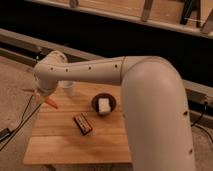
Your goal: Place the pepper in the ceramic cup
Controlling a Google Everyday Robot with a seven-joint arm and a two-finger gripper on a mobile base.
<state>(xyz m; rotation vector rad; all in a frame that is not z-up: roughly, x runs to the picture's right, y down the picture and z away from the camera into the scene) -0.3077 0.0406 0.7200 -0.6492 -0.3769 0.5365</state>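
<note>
The orange pepper [50,104] hangs from my gripper [44,96], which is shut on its upper end at the left edge of the wooden table [60,145]. The pepper is off the table, tilted down to the right. The small cream-white ceramic cup [68,88] stands upright at the table's back left, a little right of and behind the pepper. My large white arm reaches in from the right and hides the table's right side.
A dark round bowl [104,104] holding a white block sits mid-table, right of the cup. A dark rectangular bar [82,123] with reddish marks lies in front of it. Cables run along the floor at left. A dark wall with rails stands behind.
</note>
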